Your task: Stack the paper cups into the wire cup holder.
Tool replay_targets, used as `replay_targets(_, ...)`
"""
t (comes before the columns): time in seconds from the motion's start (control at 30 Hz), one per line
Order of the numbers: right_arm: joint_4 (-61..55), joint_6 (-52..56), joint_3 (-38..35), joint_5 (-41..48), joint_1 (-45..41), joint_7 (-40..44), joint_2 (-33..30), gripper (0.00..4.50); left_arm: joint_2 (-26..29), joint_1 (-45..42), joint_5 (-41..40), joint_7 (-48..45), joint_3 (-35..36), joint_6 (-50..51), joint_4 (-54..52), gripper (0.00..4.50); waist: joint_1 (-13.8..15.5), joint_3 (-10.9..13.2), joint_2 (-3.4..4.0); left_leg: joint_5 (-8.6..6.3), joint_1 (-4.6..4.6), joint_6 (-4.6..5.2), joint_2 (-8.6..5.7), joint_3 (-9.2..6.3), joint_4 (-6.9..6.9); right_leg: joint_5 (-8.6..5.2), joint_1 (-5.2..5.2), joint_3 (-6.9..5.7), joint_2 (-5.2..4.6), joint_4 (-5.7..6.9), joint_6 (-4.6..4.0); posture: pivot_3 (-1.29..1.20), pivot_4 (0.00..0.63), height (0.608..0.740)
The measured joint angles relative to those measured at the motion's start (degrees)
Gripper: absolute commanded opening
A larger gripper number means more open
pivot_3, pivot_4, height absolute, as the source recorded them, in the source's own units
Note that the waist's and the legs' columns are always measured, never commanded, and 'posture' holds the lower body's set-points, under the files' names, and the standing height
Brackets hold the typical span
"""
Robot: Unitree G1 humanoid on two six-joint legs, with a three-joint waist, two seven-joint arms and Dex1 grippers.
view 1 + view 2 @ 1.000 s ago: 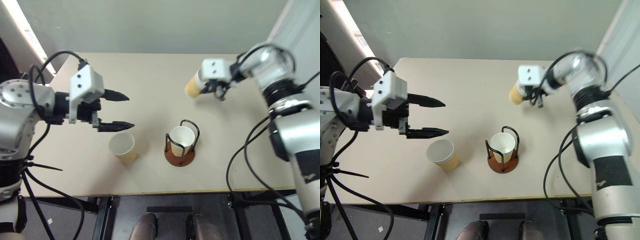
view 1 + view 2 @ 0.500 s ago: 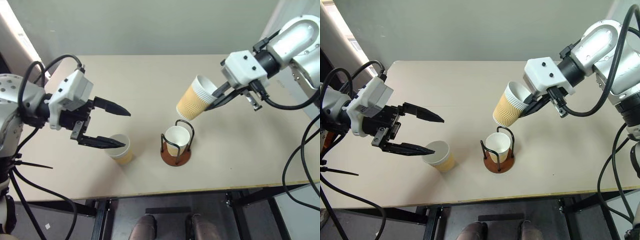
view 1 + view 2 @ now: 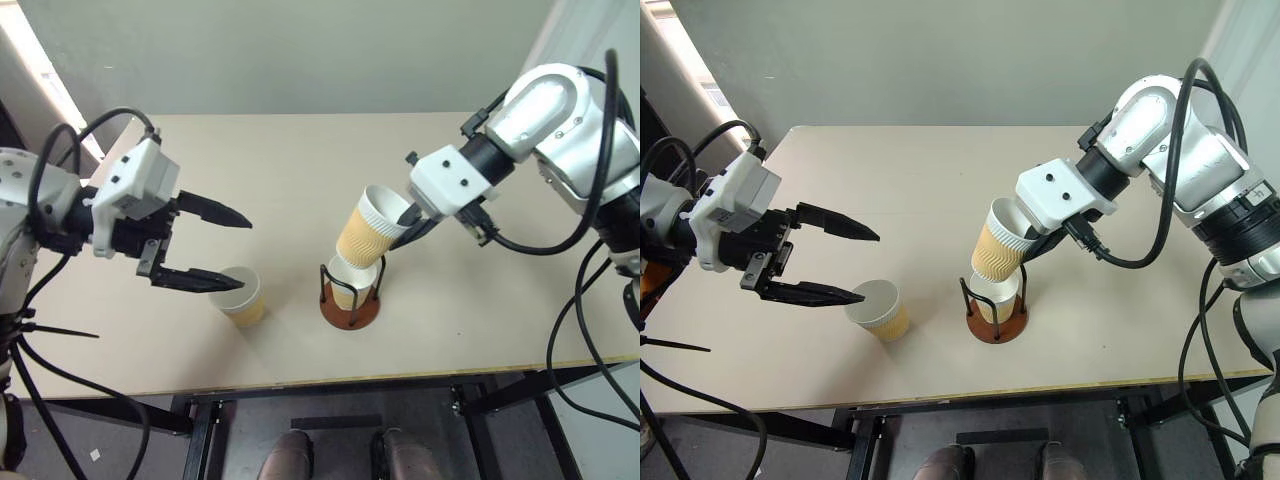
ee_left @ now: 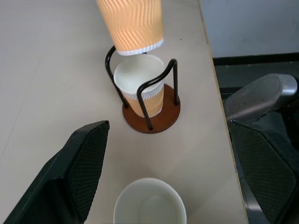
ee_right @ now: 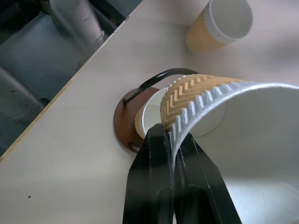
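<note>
Head views look down; wrist views share the holder [image 4: 148, 100].

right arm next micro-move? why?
Probably lower it straight down. The right pincer pinches the rim of a tilted paper cup, its bottom just above the cup in the wire cup holder and not yet nested; upright it while lowering.

My right gripper [image 3: 408, 217] pinches a cup [image 3: 362, 228] tilted right over the holder [image 3: 351, 296], blocking its mouth, where another cup [image 4: 139, 90] sits. My left gripper [image 3: 232, 252] hangs spread above the loose cup [image 3: 241, 294]. The table [image 3: 290, 170] behind, and between loose cup and holder, lies bare for passing.
</note>
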Motion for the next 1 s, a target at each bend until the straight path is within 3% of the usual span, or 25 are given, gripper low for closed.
replay_targets(0.33, 0.3, -2.4, 0.0, -7.5, 2.5, 0.0, 2.4, 0.03, 0.2, 3.0, -0.3, 1.6, 1.6, 0.1, -1.2, 4.41, 0.0, 0.0, -0.03, -0.01, -0.01, -0.01, 0.00, 0.00, 0.00, 0.00, -0.01, 0.00, 0.00, 0.01, -0.01, 0.00, 0.150, 0.740)
replay_targets(0.47, 0.8, -3.3, 0.0, -9.4, 2.5, 0.0, 2.9, 0.91, 0.3, 3.0, -0.4, 2.4, 2.4, 0.2, -1.8, 4.41, 0.0, 0.0, -0.04, -0.01, -0.01, -0.02, 0.00, 0.00, 0.00, 0.00, -0.01, 0.00, 0.00, 0.00, -0.01, 0.00, 0.150, 0.740)
replay_targets(0.7, 1.3, -2.8, -0.6, -10.0, 2.8, 0.0, 3.0, 3.39, 0.5, 4.7, -0.7, 2.6, 2.5, 0.9, -2.9, 4.41, 0.0, 0.0, -0.04, -0.02, -0.01, -0.03, 0.00, 0.00, -0.01, 0.00, -0.01, 0.00, 0.00, -0.01, -0.01, 0.00, 0.150, 0.740)
replay_targets(0.8, 1.8, 1.2, -5.6, -8.6, 2.8, 0.0, 3.2, 4.47, 0.8, 4.6, -0.1, 2.4, 2.4, 0.3, -2.1, 4.41, 0.1, 0.0, -0.04, -0.02, -0.01, -0.04, -0.01, 0.00, -0.02, -0.01, 0.00, 0.00, 0.00, -0.02, -0.02, 0.00, 0.150, 0.740)
replay_targets(1.0, 2.2, 19.2, -22.3, -0.7, 8.1, -5.5, 4.7, 4.47, 2.4, -4.4, 10.0, -0.5, -5.0, -8.8, 9.0, 4.41, 0.4, -0.1, -0.10, -0.01, 0.03, -0.05, -0.02, 0.00, -0.01, -0.01, 0.03, 0.04, 0.00, -0.04, -0.05, 0.00, 0.150, 0.740)
